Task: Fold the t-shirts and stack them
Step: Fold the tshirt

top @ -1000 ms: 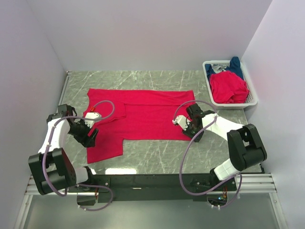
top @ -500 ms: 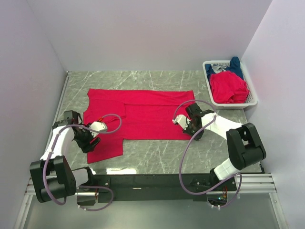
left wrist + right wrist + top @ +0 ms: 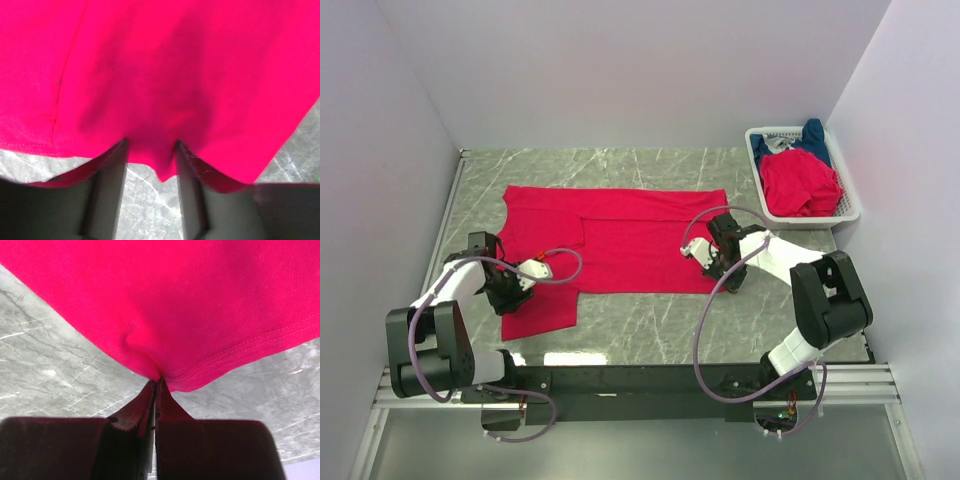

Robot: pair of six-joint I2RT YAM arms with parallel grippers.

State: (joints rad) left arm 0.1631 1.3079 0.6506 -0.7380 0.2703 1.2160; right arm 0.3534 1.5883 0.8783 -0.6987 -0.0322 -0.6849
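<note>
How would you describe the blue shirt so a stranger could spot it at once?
Look at the table's far right corner, where a white basket sits. Two shirts are bundled in it: the blue shirt is crumpled at the back, behind a red shirt. It is the only blue cloth; the spread shirt is red too.

Bright, even light fills the overhead view, seemingly from above. Shadows under the arms are faint and soft, and the grey worktop [image 3: 650,320] carries a pale sheen along its near edge. That view is sharp across the frame. In both wrist views the red t-shirt [image 3: 175,65] glows oversaturated. The left end effector [image 3: 150,146] reads as a dark, soft-edged mass, a dim shadow smudging the cloth above it — the right end effector [image 3: 156,382] is near-black too, though weave and hem stitching there are crisp.
</note>
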